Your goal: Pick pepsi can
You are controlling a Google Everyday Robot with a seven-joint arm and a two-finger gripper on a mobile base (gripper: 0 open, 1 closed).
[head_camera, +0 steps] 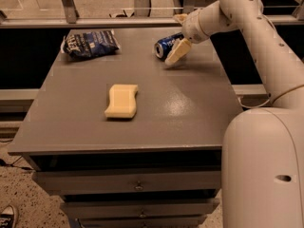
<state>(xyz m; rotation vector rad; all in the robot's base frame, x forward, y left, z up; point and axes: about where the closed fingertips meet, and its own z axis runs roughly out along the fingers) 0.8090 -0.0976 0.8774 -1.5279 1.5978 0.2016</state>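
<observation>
The pepsi can [165,46] lay on its side near the table's [190,108] far right edge, the gripper [175,39] straddling it, jaws apart, so clamping and lifting were both left to do

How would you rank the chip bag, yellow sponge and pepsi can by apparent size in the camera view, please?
1. chip bag, though farther off.
2. yellow sponge, close behind; nearness flatters it.
3. pepsi can, smallest, partly hidden by the gripper at it.
</observation>
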